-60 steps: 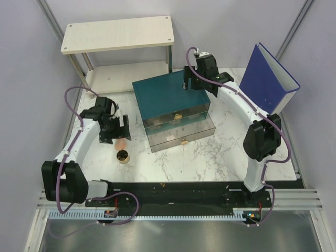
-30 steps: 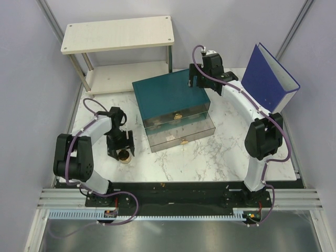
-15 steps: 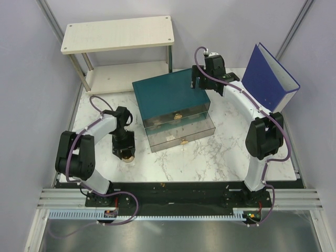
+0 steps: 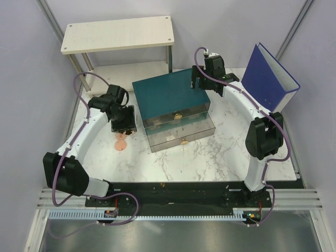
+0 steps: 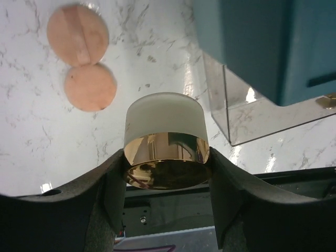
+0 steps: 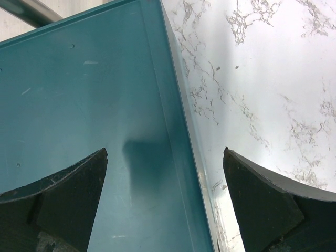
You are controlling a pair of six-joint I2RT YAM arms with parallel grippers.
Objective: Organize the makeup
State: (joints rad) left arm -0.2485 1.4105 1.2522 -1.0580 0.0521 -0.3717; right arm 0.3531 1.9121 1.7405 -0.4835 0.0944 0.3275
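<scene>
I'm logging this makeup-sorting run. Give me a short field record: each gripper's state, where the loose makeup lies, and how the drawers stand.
left gripper: shut on round gold-banded pot, held above the white marble table
right gripper: open, empty, over the right edge of the teal drawer box
loose makeup: two peach-pink round discs side by side on the table, left of the box
drawers: two clear drawers, both pulled out, lower one farther

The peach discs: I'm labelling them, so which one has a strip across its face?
The larger disc, uppermost in the left wrist view: a paler strip crosses its middle. The smaller disc below it is plain, bar one dark speck.
</scene>
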